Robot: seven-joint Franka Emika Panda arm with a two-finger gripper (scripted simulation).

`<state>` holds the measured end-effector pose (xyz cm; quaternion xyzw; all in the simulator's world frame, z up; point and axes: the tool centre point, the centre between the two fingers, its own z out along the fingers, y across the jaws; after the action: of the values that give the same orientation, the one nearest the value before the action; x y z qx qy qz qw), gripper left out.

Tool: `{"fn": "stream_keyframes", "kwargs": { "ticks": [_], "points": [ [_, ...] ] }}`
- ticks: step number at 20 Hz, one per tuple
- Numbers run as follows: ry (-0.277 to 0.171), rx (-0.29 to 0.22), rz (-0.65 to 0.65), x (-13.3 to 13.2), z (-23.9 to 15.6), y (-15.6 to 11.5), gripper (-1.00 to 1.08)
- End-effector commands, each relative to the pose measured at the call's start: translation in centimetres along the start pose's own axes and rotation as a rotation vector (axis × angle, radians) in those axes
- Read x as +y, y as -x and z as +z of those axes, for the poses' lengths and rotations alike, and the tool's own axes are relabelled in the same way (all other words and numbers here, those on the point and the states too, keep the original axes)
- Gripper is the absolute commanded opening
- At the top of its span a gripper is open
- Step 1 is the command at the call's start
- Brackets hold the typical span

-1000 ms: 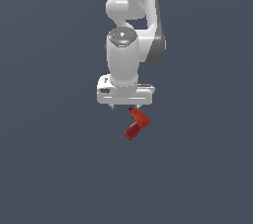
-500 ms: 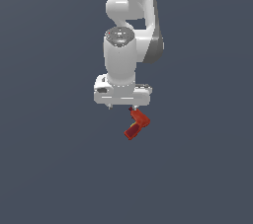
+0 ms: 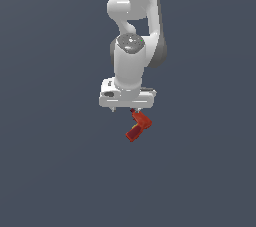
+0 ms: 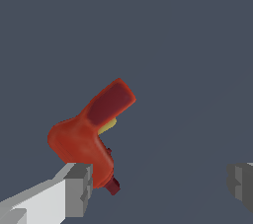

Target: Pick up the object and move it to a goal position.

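Note:
The object (image 3: 138, 126) is a small red-orange L-shaped block like a toy drill, lying on the dark grey floor just below the white arm's hand. In the wrist view the object (image 4: 91, 134) has a darker red flat end and a small yellow patch. My gripper (image 4: 159, 182) is open, its jaws far apart. One grey fingertip (image 4: 78, 188) is right next to the object's narrow end; I cannot tell whether they touch. The other fingertip (image 4: 241, 182) is far from it. The object is off to one side of the gap. In the exterior view the gripper (image 3: 125, 110) hangs over the object.
A plain dark grey floor (image 3: 60, 171) fills both views. Nothing else shows on it.
The hand has come down a little toward the object. The object has not moved.

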<state>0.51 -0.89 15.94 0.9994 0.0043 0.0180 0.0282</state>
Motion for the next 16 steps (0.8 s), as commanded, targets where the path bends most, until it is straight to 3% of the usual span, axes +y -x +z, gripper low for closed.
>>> {"fn": "stream_keyframes", "kwargs": {
  "ticks": [1,11,16],
  "points": [
    [0.025,-0.001,-0.036,-0.5,0.9,0.4,1.08],
    [0.159,0.001,-0.273,-3.7,5.7,3.0,1.08],
    [0.204,0.005,-0.39,-5.3,7.7,4.5,1.08]
  ]
}}
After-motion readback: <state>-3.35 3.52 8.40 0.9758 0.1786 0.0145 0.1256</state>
